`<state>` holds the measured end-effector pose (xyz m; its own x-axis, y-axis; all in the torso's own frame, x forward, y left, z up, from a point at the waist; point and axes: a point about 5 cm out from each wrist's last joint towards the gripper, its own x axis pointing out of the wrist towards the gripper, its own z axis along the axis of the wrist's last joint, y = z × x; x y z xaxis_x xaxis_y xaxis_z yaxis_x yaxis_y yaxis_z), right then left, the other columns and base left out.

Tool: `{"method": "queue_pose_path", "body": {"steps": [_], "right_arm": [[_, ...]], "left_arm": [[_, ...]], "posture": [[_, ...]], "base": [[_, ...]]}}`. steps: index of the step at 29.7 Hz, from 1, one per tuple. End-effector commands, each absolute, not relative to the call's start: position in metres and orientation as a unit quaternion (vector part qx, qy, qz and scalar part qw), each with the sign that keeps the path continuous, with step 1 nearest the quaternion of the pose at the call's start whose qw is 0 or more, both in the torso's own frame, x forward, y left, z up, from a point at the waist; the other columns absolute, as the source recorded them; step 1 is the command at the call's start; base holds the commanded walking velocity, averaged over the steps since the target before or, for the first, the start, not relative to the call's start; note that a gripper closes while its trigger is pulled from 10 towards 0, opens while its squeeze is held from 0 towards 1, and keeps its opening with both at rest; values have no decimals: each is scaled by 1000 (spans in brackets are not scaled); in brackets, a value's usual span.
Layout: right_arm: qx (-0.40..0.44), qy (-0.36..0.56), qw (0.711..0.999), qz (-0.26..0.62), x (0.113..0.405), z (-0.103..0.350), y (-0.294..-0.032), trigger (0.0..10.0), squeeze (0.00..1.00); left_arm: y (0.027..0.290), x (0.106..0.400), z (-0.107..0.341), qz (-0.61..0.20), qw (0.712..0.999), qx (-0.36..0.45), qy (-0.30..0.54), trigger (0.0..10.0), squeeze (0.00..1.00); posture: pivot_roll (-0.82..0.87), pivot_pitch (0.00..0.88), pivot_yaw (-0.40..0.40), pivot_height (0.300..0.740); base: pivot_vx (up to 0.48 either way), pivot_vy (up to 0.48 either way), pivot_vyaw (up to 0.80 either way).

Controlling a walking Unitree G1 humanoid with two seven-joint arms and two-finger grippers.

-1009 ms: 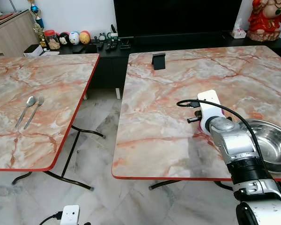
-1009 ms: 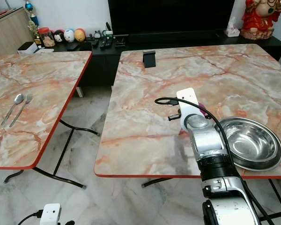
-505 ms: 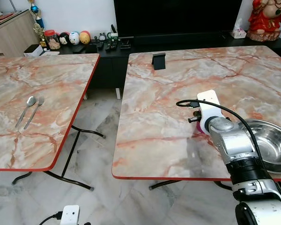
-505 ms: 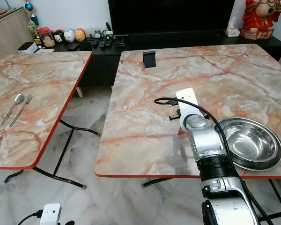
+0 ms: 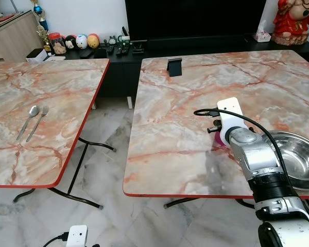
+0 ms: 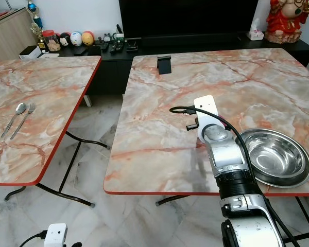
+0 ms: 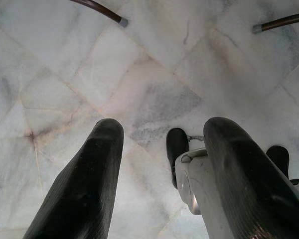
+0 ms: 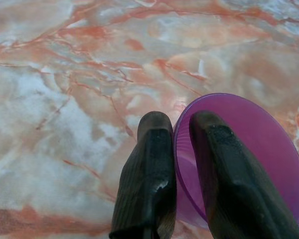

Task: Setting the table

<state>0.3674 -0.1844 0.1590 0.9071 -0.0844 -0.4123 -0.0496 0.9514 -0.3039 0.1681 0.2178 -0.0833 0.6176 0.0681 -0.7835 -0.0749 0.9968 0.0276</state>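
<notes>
Purple cup rim seemingly between jaws.

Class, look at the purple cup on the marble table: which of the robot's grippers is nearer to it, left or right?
Right. The right gripper pinches the purple cup's rim on the table, one finger inside, one outside. The left gripper hangs open, low over the floor.

Purple cup, translucent, upright, lower right of right wrist frame, rim pinched. Steel bowl right edge; spoon, fork far left.
</notes>
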Motion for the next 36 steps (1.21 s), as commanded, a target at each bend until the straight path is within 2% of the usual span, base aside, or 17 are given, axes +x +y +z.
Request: {"method": "queue_pose_path", "body": {"steps": [1,2,3,5,6,9,10,11,21,22,23,36], "right_arm": [[-149,196,969,-8,370,168,-181,10000,0],[-148,198,969,-6,370,167,-181,10000,0],[-146,201,969,-3,369,166,-180,10000,204],[-146,203,968,-3,369,165,-180,10000,204],[-146,205,968,-2,369,164,-180,10000,490],[-148,208,967,-2,369,162,-180,10000,396],[-148,208,967,-2,369,162,-180,10000,396],[-149,208,967,-1,369,162,-179,10000,0],[-156,216,964,7,368,157,-178,10000,0],[-156,218,963,7,367,156,-178,10000,255],[-155,219,963,6,367,155,-178,10000,1000],[-154,219,963,6,367,154,-177,10000,1000]], "left_arm": [[222,164,-85,47,894,-5,445,10000,0],[222,164,-85,48,894,-5,445,10000,0],[222,164,-85,48,894,-6,445,10000,0],[222,164,-85,48,894,-6,445,10000,0],[222,164,-85,48,894,-6,445,10000,0],[222,164,-85,48,894,-7,445,10000,0],[222,164,-85,48,894,-7,445,10000,0],[222,164,-85,48,894,-7,445,10000,0],[222,164,-85,49,893,-8,447,10000,0],[222,164,-85,49,893,-8,447,10000,0],[222,164,-85,48,893,-8,447,10000,0],[222,164,-85,48,893,-7,447,10000,0]], "posture": [[-155,0,82,740],[-155,0,82,740],[-155,0,82,740],[-155,0,82,740],[-155,0,82,740],[-150,0,80,740],[-150,0,80,740],[-150,0,80,740],[-150,0,81,740],[-150,0,81,740],[-150,0,81,740],[-147,0,81,740]], "base": [[0,0,0],[0,0,0],[0,0,0],[0,0,0],[0,0,0],[0,0,0],[0,0,0],[0,0,0],[0,0,0],[0,0,0],[0,0,0],[0,0,0]]}}
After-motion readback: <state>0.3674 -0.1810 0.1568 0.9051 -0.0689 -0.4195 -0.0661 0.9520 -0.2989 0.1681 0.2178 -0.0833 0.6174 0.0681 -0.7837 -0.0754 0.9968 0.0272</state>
